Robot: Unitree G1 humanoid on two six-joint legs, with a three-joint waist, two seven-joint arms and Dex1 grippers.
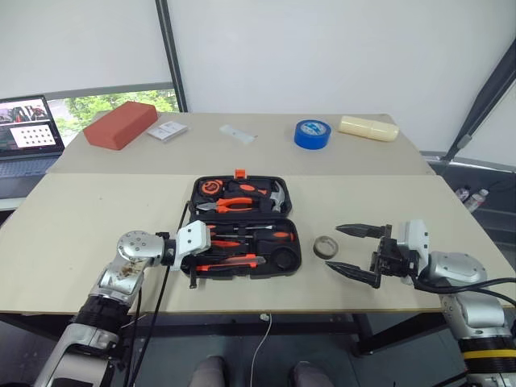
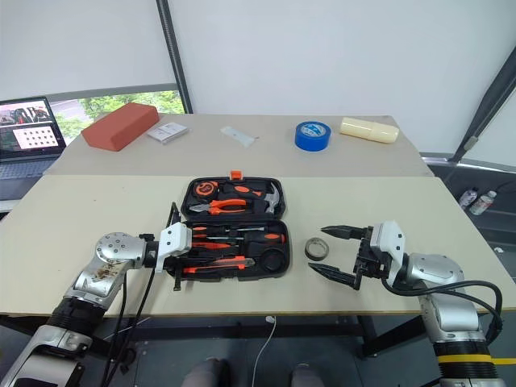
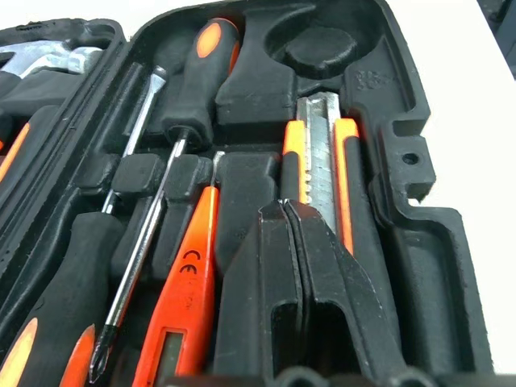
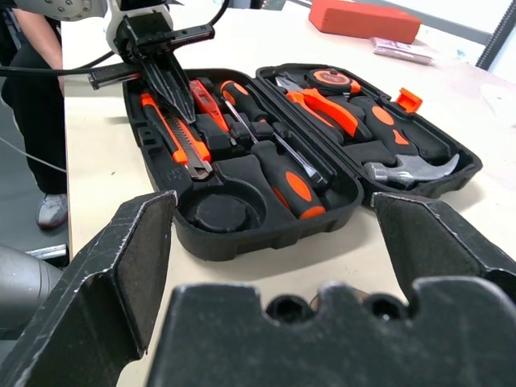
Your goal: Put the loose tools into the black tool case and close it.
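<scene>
The small grey tape roll (image 1: 326,247) is the one loose tool not yet in the tool case (image 1: 286,260); it lies flat on the table (image 1: 72,234) just right of the case's near half and a little to the left of the right gripper (image 1: 353,252). It looks light, stiff and hollow, likely to skate if nudged from the side, so a pinch across one wall of the ring, one finger inside the hole and one outside, seems the safest hold; the round pocket (image 4: 219,211) at the right end of the near half looks meant for it. The right gripper hangs with its fingers spread wide and nothing between them. The left gripper (image 4: 179,90) is clenched, empty, its tips pressed down on the utility knife (image 3: 321,161) in the near half of the case. The case itself is rigid plastic, lying open with its lid half on the far side, and should swing shut with a push on the lid's far edge by the orange latch (image 1: 239,172). The head views give the layout and the roll's place; the left wrist view shows the two screwdrivers (image 3: 141,234) and the tester pen (image 3: 187,294) seated in their slots, and the right wrist view shows the round pocket empty and the pliers (image 4: 326,106) and hammer (image 4: 407,168) in the lid half.
</scene>
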